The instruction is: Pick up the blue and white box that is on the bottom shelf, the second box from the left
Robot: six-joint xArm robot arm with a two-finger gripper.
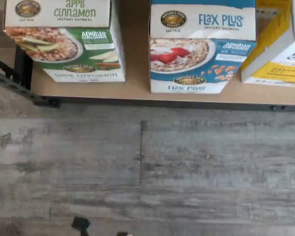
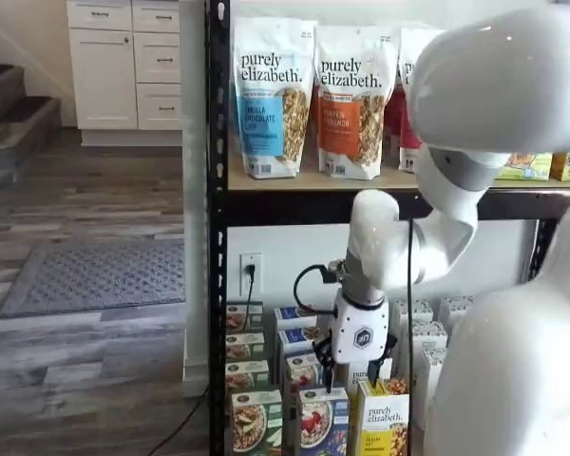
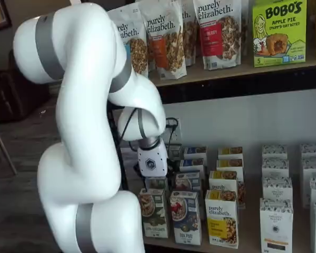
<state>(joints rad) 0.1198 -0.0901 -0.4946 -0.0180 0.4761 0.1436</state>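
Blue and white cardboard carton (image 1: 201,46) stands upright at the tan bottom shelf's (image 1: 137,88) front edge, beside a green-and-white carton (image 1: 64,42). The white-bodied gripper (image 2: 359,366) hangs above the front row, jaws released and empty.

The arm (image 3: 89,137) is covering the left end of the bottom shelf (image 3: 253,243). The frame edge is cutting off the blue and white box (image 1: 201,46) in the wrist view. The hand's (image 2: 353,366) fingers are hiding among cartons.

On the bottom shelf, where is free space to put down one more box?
Bare board shows between the green-and-white carton and the blue and white box, and as a thin strip along the bottom shelf front edge. Rightward, the yellow-and-white carton crowds the blue one.
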